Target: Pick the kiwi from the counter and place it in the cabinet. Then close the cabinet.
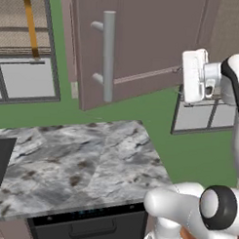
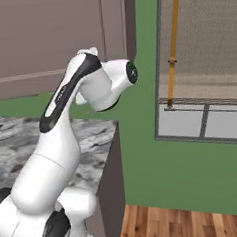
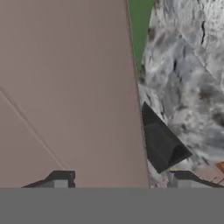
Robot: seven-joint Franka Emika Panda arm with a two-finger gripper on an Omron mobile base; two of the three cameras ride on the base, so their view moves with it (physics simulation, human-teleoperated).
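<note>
The kiwi is out of view. The mauve-brown cabinet door [image 1: 143,44] stands swung open above the counter, its grey bar handle [image 1: 108,55] facing me. My white hand [image 1: 194,75] is raised against the door's right edge. In the hand view the gripper [image 3: 121,180] is open, its two dark fingertips [image 3: 59,179] set wide apart with nothing between them, close up to the flat door panel [image 3: 65,87]. The marbled counter [image 1: 81,159] lies below, also seen past the arm [image 2: 91,135] and beside the panel [image 3: 188,78].
Windows with beige woven blinds flank the cabinet on the green wall. A dark appliance front [image 1: 88,225] sits under the counter's edge and a dark slab [image 1: 0,163] lies at its left. Wooden floor [image 2: 173,224] shows right of the counter end.
</note>
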